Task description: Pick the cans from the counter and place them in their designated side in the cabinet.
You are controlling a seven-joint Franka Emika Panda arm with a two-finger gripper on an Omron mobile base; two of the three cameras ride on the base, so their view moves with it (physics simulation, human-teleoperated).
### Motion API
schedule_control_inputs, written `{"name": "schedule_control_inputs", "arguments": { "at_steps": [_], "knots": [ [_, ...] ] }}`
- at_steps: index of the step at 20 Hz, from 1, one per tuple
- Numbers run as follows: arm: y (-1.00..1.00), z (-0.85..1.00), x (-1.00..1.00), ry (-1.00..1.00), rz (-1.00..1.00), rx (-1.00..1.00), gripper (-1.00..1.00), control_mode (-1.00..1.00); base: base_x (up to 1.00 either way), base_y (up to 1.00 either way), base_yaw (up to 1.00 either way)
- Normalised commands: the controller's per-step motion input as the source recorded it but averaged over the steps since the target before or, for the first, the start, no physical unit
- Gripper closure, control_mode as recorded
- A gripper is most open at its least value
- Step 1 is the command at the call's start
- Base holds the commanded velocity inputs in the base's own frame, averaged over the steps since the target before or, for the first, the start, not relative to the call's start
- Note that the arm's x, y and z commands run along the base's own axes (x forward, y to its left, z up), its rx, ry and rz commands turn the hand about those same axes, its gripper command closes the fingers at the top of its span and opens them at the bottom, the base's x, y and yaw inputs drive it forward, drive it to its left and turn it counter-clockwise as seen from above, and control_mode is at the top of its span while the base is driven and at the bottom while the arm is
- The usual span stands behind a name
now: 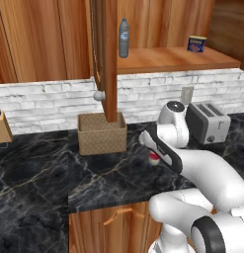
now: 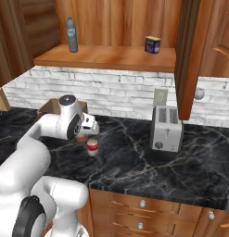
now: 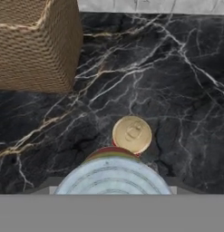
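Nearest thing: the grey-blue top of the short orange-red can [image 3: 112, 177] is seen very close under the hand camera, at the bottom middle of the hand view.
Gripper: the gripper [image 2: 83, 134] is raised above the surface, and its jaws are judged to be pressed onto the short can, which is seen just under the hand in the right base view; the fingertips themselves are hidden by the can.
Second can: the red can with the white band [image 2: 92, 146] stands upright on the surface [image 2: 134, 152], just beyond the short can in the hand view, where its pale lid [image 3: 132, 134] is seen from above.
Key relation: both cans are upright, with the long axis vertical, and the red can is well below the lifted one, so they only overlap in the hand view.
Cabinet: the wooden shelf [image 2: 106, 56] is high above the surface and well apart from the gripper; a clear bottle [image 2: 72, 35] and a blue tin [image 2: 152, 45] are already standing on it.
Basket: the woven basket [image 1: 101, 133] is near, to the left of the cans.
Coming move: carrying the lifted can on up toward the cabinet is judged to be needed next.
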Motion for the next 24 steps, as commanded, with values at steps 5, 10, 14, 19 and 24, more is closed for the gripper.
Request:
{"name": "schedule_control_inputs", "arguments": {
  "at_steps": [5, 10, 14, 19, 24],
  "knots": [
    [-0.12, 0.42, -0.01, -0.07, 0.0, 0.0, 1.0, -1.0, 0.0, 0.0, 0.0],
    [-0.19, 0.42, -0.01, -0.09, 0.0, 0.0, 1.0, -1.0, 0.0, 0.0, 0.0],
    [-0.2, 0.32, -0.04, -0.15, 0.0, -0.01, 1.0, -1.0, 0.0, 0.0, 0.0],
    [-0.2, 0.29, -0.05, -0.15, 0.0, -0.01, 1.0, -1.0, 0.0, 0.0, 0.0],
    [-0.23, 0.31, -0.14, -0.08, 0.0, -0.01, 1.0, -1.0, 0.0, 0.0, 0.0]
  ]
}}
